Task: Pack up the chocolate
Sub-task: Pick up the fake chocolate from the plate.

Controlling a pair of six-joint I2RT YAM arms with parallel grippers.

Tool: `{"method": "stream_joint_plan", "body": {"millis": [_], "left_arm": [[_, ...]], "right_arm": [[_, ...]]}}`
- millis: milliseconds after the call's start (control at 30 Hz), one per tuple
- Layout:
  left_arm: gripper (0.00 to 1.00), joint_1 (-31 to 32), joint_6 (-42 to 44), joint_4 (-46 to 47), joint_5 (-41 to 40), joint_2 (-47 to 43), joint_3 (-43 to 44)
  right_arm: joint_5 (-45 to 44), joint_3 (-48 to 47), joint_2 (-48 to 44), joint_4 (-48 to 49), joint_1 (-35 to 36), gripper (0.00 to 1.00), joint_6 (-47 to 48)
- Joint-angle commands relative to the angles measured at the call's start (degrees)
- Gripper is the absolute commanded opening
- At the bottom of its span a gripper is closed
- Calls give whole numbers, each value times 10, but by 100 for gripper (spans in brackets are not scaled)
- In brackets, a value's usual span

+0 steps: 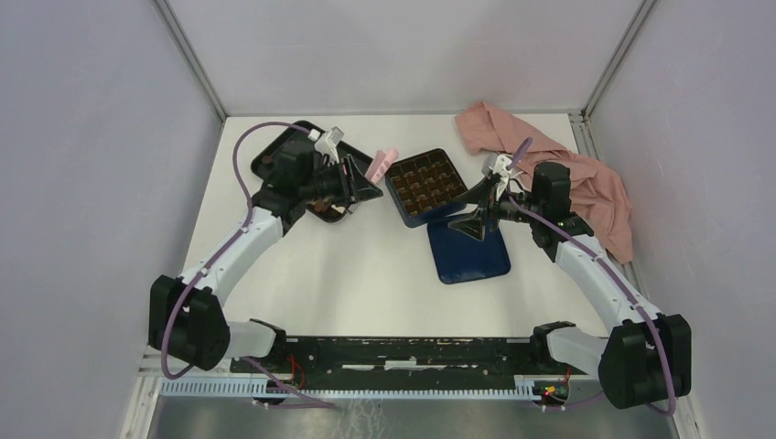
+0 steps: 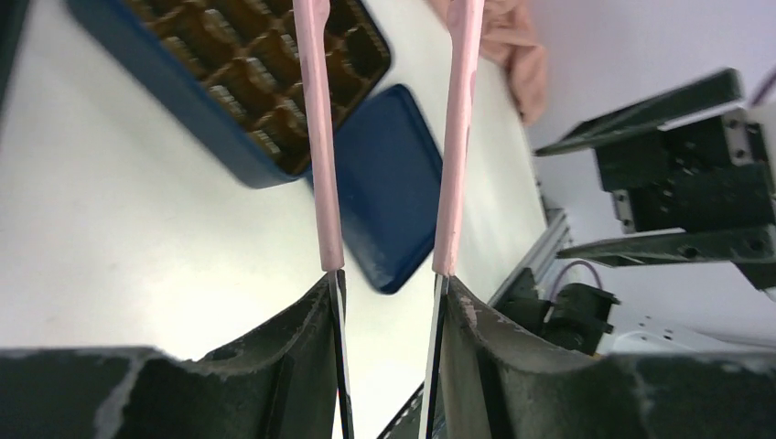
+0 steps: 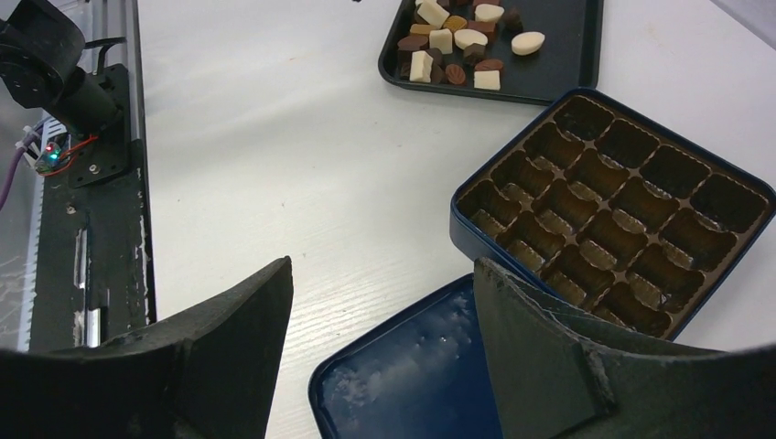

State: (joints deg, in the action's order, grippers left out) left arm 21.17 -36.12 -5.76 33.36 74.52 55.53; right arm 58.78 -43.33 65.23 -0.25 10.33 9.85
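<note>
The chocolate (image 3: 458, 41), several dark brown, light brown and cream-white pieces, lies in the black tray (image 3: 567, 64). In the top view my left arm hides most of it. The dark blue box (image 1: 425, 187) with empty grid compartments (image 3: 613, 210) stands mid-table. My left gripper (image 1: 352, 183) holds pink tongs (image 1: 382, 163) between tray and box. In the left wrist view the two prongs (image 2: 320, 137) stand apart with nothing between them, reaching toward the box (image 2: 229, 82). My right gripper (image 3: 380, 274) is open and empty, over the blue lid (image 3: 421, 375), next to the box.
The blue lid (image 1: 468, 251) lies flat in front of the box. A crumpled pink cloth (image 1: 567, 169) lies at the back right, behind my right arm. Grey walls close in the table on three sides.
</note>
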Motion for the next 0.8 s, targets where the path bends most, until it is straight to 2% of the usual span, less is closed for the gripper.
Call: {"method": "stream_joint_plan", "body": {"millis": [0, 233, 400, 767], "left_arm": [[46, -34, 143, -226, -11, 41, 99], [46, -57, 232, -363, -123, 123, 195], [46, -65, 264, -403, -197, 176, 245], [46, -89, 295, -468, -264, 318, 398]], "right_arm": [[-11, -25, -1, 4, -2, 77, 16], [-20, -24, 1, -13, -1, 77, 33], [-37, -26, 6, -26, 2, 77, 53], [-45, -29, 7, -36, 14, 77, 65]]}}
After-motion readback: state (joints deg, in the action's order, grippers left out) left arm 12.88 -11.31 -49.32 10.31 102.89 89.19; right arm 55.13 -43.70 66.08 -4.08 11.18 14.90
